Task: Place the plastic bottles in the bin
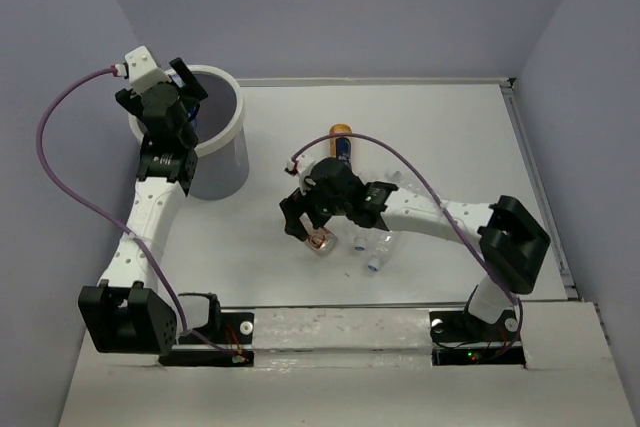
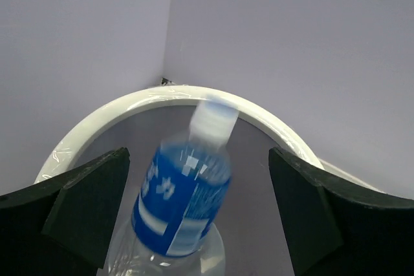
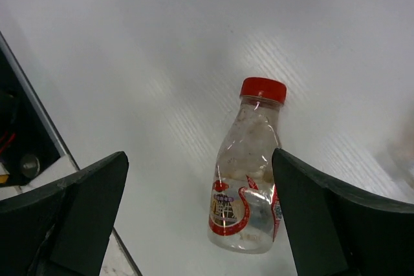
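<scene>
Left gripper [image 1: 188, 97] is parked over the bin [image 2: 162, 97] in the upper left of the overhead view, pincer spread wide. In its wrist view, a blue-label bottle [image 2: 184, 192] with a pale cap sits between the two fingers, touching neither and smeared with blur. My guess is it's dropping into the dark inside.

Right gripper [image 3: 200, 208] hangs mid-frame in the overhead view above the red-cap bottle [image 3: 249, 179], jaws fully apart and gripping nothing. That bottle lies on its side on the table [image 1: 440, 137], cap toward the top of the wrist frame and a finger out to either side of it. An orange bottle [image 1: 341, 137] lies just above the arm and a couple of clear bottles [image 1: 378, 247] just to its lower right.

These look empty, so basically weightless, thin and crinkly. They'll dent under a squeeze, and being smooth and round they'll likely roll or squirt out. I'd pinch the red-cap one across the labelled belly, not the tapering neck or cap.
</scene>
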Controlling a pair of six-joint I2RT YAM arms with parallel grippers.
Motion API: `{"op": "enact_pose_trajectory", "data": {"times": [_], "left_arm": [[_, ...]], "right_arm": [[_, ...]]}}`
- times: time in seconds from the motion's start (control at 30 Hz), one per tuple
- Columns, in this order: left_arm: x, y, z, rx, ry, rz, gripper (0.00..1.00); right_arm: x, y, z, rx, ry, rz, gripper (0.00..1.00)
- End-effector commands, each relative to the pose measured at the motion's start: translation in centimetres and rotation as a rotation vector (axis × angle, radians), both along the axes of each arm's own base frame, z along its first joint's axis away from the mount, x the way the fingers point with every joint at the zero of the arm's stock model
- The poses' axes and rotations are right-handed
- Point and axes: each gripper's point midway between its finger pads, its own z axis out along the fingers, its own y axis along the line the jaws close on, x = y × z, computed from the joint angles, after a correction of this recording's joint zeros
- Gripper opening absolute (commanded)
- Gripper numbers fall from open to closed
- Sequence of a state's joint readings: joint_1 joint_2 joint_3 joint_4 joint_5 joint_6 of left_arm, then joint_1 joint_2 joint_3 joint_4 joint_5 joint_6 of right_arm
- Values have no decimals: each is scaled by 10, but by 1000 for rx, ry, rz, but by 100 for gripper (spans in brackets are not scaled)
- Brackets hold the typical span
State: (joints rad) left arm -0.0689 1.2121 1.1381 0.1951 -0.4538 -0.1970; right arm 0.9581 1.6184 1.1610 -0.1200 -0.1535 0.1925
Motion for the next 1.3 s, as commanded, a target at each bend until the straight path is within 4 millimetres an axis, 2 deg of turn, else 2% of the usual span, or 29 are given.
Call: {"op": "enact_pose_trajectory", "data": {"times": [0.0, 0.1, 0.13, 0.2, 0.27, 0.33, 0.37, 0.4, 0.43, 0.47, 0.5, 0.53, 0.57, 0.63, 0.67, 0.7, 0.83, 0.87, 0.9, 0.93, 1.0, 1.07, 1.1, 1.2, 1.23, 1.27], "left_arm": [[-23, 0, 64, -38, -218, -11, 99], [-40, -15, 86, -61, -280, -102, 99], [-51, -18, 94, -70, -301, -126, 99], [-60, -31, 100, -105, -324, -201, 99], [-74, -44, 100, -144, -327, -270, 99], [-87, -67, 92, -153, -303, -398, 99], [-92, -74, 87, -161, -293, -440, 99], [-96, -93, 71, -169, -248, -543, 99], [-104, -101, 77, -161, -261, -596, 99], [-115, -110, 67, -160, -246, -647, 99], [-123, -117, 62, -157, -241, -694, 99], [-132, -134, 48, -153, -209, -801, 99], [-149, -142, 52, -144, -233, -854, 99], [-168, -160, 40, -145, -216, -979, 99], [-186, -170, 42, -145, -227, -1055, 99], [-195, -176, 40, -146, -226, -1099, 99], [-228, -194, 37, -158, -217, -1255, 99], [-243, -199, 42, -184, -231, -1312, 99], [-248, -200, 48, -207, -261, -1324, 99], [-264, -207, 59, -184, -326, -1410, 99], [-283, -215, 71, -225, -364, -1503, 99], [-294, -216, 90, -223, -391, -1522, 99], [-292, -212, 98, -179, -423, -1482, 99], [-303, -206, 119, -134, -446, -1423, 99], [-305, -201, 127, -122, -463, -1386, 99], [-309, -199, 131, -111, -480, -1370, 99]], "right_arm": [[13, 0, -35, -188, -35, -39, 98], [21, -2, -46, -230, -39, -80, 97], [23, -4, -56, -257, -34, -90, 97], [19, -3, -64, -279, -24, -78, 93], [17, -1, -76, -302, -1, -60, 91], [12, 1, -93, -343, 14, -49, 90], [10, 4, -91, -343, 7, -43, 88], [12, 4, -98, -359, 11, -51, 84], [12, 4, -100, -363, 17, -54, 81], [10, 6, -101, -368, 13, -55, 78], [12, 7, -100, -366, 12, -69, 66], [14, 9, -96, -356, 6, -77, 60], [16, 11, -91, -345, 1, -87, 55], [20, 16, -82, -322, -12, -99, 41], [21, 17, -79, -315, -12, -103, 33], [21, 19, -75, -304, -14, -104, 30], [18, 23, -26, -172, -47, -107, 23], [17, 24, 5, -94, -77, -109, 21], [17, 24, 21, -57, -97, -112, 21], [17, 25, 38, -18, -115, -115, 20], [18, 29, 87, 93, -171, -115, 18], [19, 34, 117, 154, -207, -102, 18], [23, 40, 146, 211, -252, -98, 17], [35, 54, 183, 284, -330, -103, 17], [39, 59, 214, 343, -371, -109, 17], [44, 63, 227, 368, -394, -120, 17]]}}
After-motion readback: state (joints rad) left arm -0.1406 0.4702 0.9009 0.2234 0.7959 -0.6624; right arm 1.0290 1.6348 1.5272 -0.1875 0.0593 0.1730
